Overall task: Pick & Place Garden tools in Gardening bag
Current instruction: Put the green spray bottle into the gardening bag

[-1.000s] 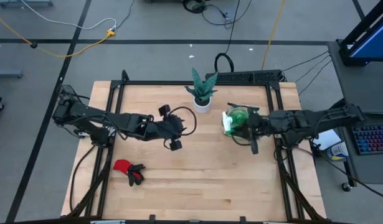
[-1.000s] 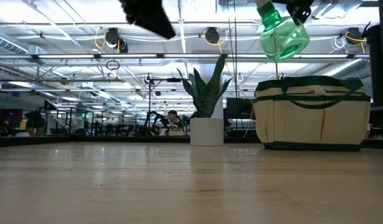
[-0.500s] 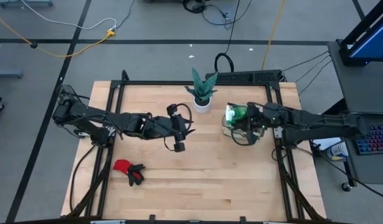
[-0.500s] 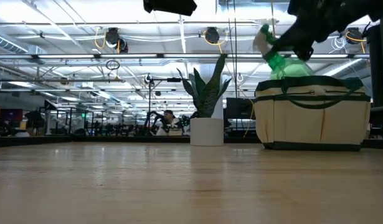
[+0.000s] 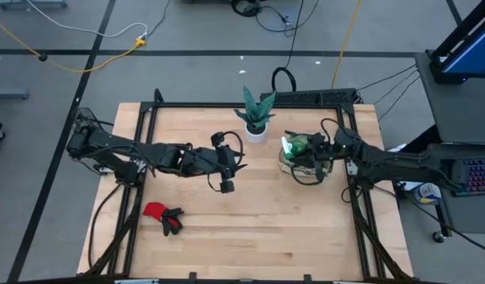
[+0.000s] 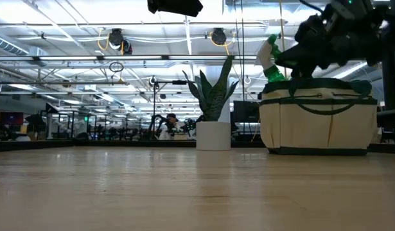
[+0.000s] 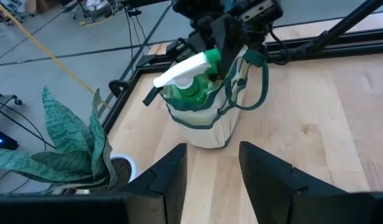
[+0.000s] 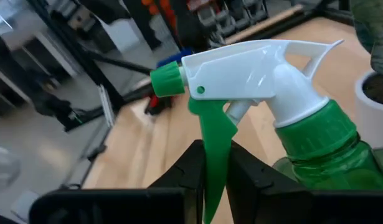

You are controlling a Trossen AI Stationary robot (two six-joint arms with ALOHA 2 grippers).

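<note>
The green spray bottle [image 7: 191,78] with a white head sits tilted, its body down inside the beige gardening bag [image 7: 210,121] at the table's right. My right gripper [image 8: 214,158] is shut on it, above the bag [image 5: 305,164]. In the low view the bottle's head [image 6: 269,59] sticks out over the bag's rim [image 6: 316,96]. My left gripper [image 7: 213,168] hangs open and empty above the table's middle [image 5: 224,170], pointing at the bag. Red-and-black gloves [image 5: 162,215] lie flat on the table near the front left. My right gripper pinches the bottle's green trigger lever [image 8: 213,134] between its two fingers, one on each side of it. The fingers come nearly level from the table's right side. The bottle leans with its nozzle toward the table's front, its lower body inside the bag.
A green plant in a white pot [image 5: 256,118] stands at the far middle, just left of the bag. A black frame [image 5: 352,170] runs along the table's edges. Bare wood [image 5: 258,229] lies across the front half.
My right gripper has come down, still shut on the spray bottle. The bottle hung clear above the bag; now it is tilted with its body sunk into the bag. My left gripper has tipped upward a little.
</note>
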